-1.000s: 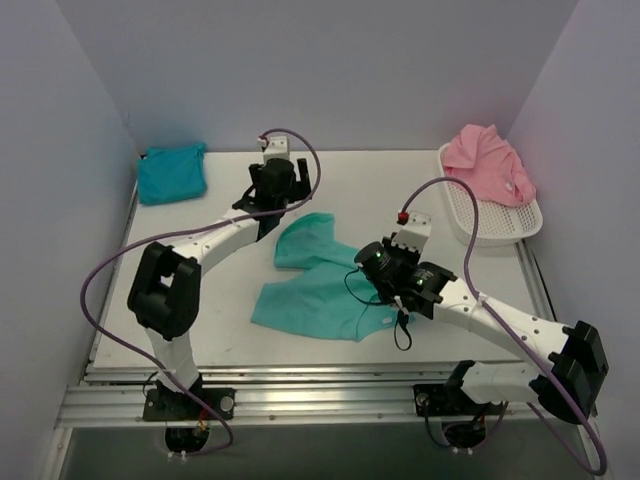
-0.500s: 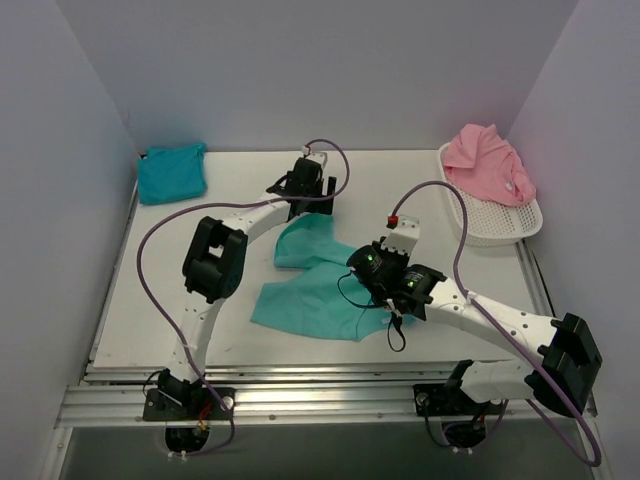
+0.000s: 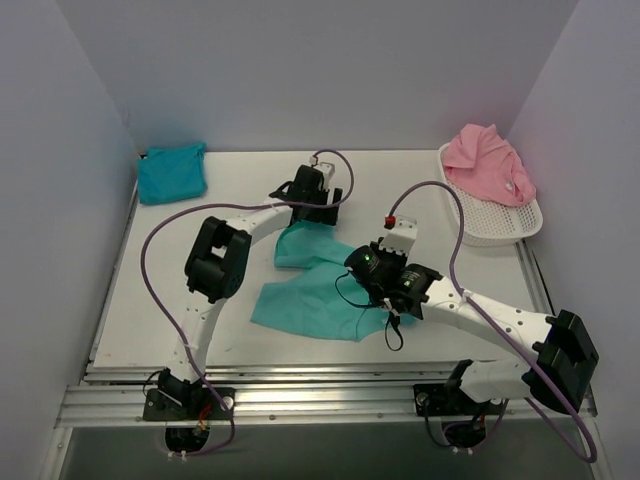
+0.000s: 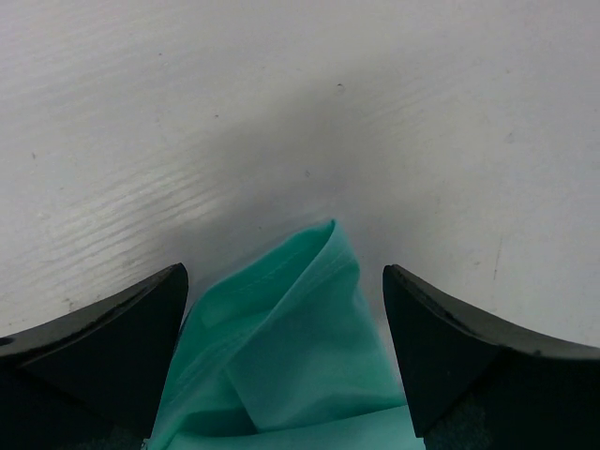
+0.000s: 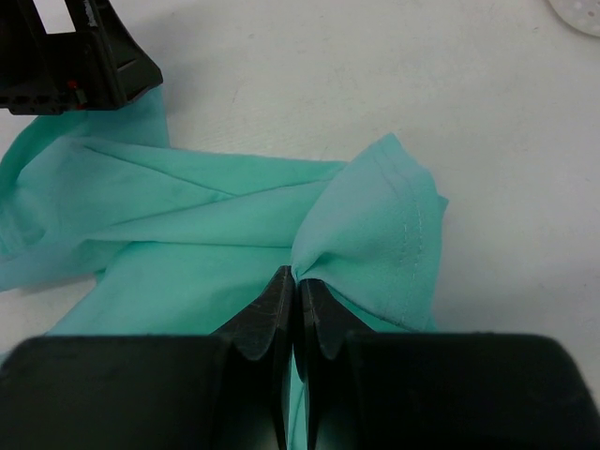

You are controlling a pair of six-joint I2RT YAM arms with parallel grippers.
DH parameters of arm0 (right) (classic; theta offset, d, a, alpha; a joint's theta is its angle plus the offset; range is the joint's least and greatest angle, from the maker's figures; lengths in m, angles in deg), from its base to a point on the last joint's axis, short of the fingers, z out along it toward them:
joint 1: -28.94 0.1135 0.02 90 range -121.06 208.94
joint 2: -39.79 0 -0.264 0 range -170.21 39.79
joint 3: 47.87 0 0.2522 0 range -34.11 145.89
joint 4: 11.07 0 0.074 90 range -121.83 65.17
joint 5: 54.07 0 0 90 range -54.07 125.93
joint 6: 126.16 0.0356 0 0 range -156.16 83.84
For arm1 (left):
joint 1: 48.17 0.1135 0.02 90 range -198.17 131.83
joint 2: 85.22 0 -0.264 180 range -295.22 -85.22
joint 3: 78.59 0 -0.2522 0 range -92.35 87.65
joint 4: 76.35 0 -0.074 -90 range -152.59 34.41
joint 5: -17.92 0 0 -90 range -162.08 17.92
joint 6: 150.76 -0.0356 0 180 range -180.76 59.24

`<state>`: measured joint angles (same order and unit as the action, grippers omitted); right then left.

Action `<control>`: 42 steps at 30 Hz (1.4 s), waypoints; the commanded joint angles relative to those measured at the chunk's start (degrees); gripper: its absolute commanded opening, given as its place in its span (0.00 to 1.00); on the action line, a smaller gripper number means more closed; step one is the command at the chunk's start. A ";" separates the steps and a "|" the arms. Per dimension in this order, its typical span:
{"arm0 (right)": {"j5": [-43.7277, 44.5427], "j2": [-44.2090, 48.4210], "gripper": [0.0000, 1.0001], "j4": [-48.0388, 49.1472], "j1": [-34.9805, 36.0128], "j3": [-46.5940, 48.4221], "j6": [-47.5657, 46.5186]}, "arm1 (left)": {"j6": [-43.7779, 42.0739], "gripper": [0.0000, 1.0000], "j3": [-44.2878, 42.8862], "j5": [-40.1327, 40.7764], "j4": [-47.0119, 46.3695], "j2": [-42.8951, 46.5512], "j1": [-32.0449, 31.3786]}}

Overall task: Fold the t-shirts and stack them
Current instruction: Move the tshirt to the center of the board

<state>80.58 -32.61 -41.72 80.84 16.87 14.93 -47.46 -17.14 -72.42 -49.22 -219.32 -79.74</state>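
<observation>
My right claw [image 5: 298, 279] is pressed together on a gathered fold of the sea-green t-shirt [image 3: 305, 295], the cloth bunching into creases right at the fingertips. My left claw [image 4: 283, 281] is spread wide over the far end of that same shirt, where a pointed fold of the cloth shows between its two black fingers [image 4: 112, 337]. I cannot tell whether they touch the cloth.

The sea-green t-shirt lies crumpled and partly doubled over near the middle of the white tabletop [image 3: 180, 270], between my two arms. The turquoise-blue t-shirt [image 3: 172, 172] sits folded at the far left corner, well apart from it. The pink t-shirt [image 3: 487, 162] is heaped loosely in the white mesh basket [image 3: 500, 228] at the far right edge, draping over its far rim.
</observation>
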 commanded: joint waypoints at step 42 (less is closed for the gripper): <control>4.75 1.39 0.00 -2.01 0.31 -1.59 3.05 | -1.08 0.03 -4.55 10.53 8.26 -2.84 -2.62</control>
<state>82.00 -31.56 -42.59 80.84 15.84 16.70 -49.15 -22.45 -62.50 -43.72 -222.51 -82.34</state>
